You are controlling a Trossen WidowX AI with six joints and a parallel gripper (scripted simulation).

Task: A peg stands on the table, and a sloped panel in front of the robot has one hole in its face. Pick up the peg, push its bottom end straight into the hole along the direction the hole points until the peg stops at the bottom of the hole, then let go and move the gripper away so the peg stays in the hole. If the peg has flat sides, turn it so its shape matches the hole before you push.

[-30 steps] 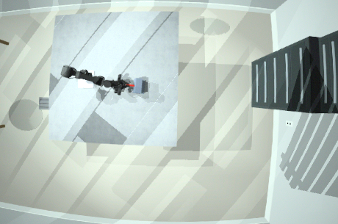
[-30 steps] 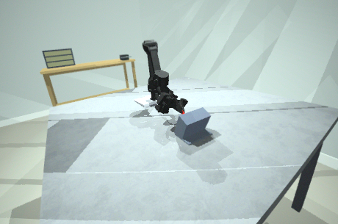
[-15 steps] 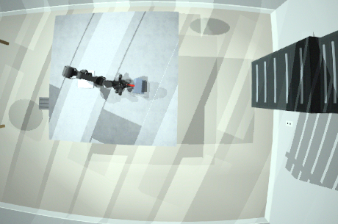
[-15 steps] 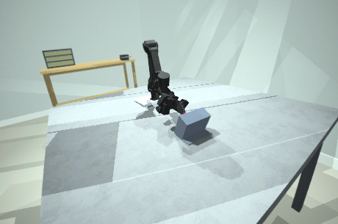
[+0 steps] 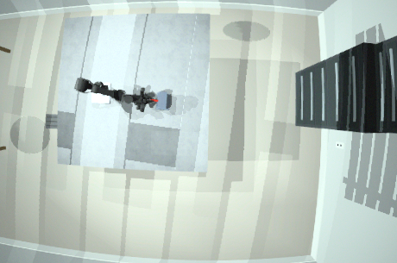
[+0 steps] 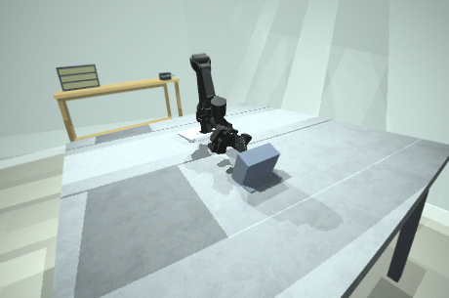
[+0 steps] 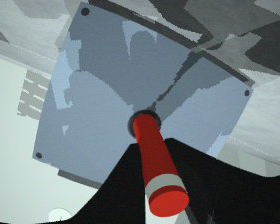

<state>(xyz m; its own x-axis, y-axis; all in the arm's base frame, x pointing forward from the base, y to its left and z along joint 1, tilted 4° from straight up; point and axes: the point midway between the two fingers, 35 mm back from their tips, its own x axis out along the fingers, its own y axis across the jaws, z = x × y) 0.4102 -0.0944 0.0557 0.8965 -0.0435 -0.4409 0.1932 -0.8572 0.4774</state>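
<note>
The round red peg has a pale grey band near its near end. My gripper is shut on the peg, with black fingers on both sides of it. The peg's far end is at the dark round hole in the blue-grey sloped panel. The end covers most of the hole; the dark rim shows around it, mostly at the left and top. How deep the end sits is hidden. In the exterior view the panel block stands in front of the fingertips and the peg cannot be made out.
The panel block stands on the grey table, with the black arm behind it. Dark screw heads mark the panel's corners. Shadows fall across the panel and table. A wooden bench stands far behind.
</note>
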